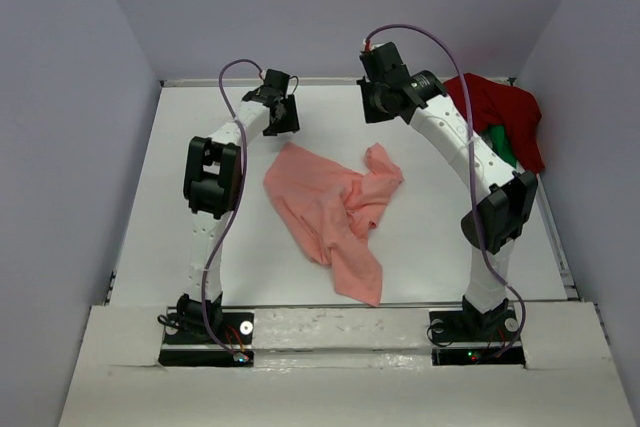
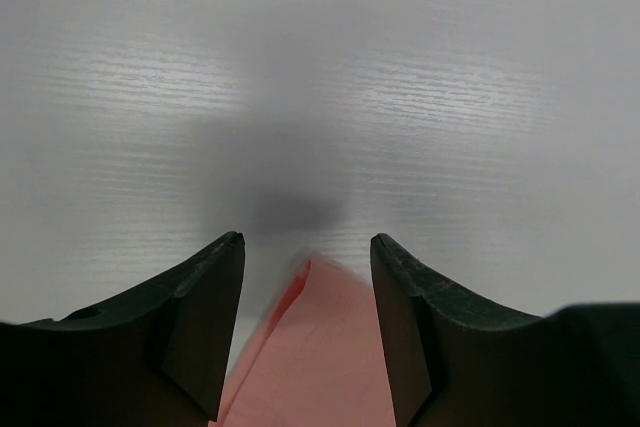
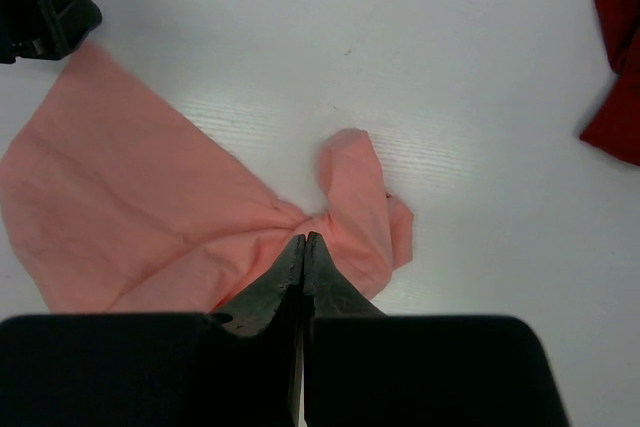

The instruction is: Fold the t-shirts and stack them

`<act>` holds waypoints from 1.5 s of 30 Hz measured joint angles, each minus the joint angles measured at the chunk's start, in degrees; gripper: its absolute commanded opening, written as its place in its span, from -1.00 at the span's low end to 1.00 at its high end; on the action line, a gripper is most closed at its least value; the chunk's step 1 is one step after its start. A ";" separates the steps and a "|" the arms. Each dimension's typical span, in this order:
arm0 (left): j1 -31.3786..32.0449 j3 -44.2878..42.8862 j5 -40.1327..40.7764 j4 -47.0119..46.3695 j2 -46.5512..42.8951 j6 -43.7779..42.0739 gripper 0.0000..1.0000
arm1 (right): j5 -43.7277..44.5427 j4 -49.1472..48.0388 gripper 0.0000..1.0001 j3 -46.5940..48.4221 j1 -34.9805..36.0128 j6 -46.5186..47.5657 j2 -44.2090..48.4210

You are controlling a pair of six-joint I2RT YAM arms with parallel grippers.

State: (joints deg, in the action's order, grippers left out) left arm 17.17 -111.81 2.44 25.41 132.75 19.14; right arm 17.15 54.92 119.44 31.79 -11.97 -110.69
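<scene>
- Lying crumpled on the table, the salmon-pink t-shirt is bunched at one side; folding now could trap creases.
- Left gripper, jaws apart astride its far corner, may pinch nothing.
- Right gripper, jaws together and empty, hovers clear.

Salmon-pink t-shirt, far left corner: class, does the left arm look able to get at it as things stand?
Probably yes. The left gripper hangs open right at that corner of the salmon-pink t-shirt. The cloth shows between its fingers, and nothing stands in the way.
</scene>
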 measured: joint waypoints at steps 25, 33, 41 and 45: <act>1.92 5.44 -1.11 -0.72 -1.16 1.51 -0.20 | -2.01 -0.09 -1.00 0.61 -1.25 -0.46 0.00; 4.13 8.72 -2.23 -2.56 -2.86 2.21 -1.00 | -2.19 -0.98 -1.00 -1.70 -1.25 -1.07 0.11; 4.63 13.64 4.35 -0.74 -8.20 3.61 -1.00 | -2.67 -2.56 -1.00 -8.37 -1.25 -1.99 0.81; 4.68 15.39 9.14 1.33 -13.94 4.52 -1.00 | -2.27 -3.13 -1.00 -12.20 -1.25 -1.97 1.64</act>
State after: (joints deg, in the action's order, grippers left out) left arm 21.85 -96.42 11.57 26.74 118.80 23.66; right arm 14.87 51.79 107.24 30.55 -13.93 -109.06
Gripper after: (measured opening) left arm 0.022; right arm 0.010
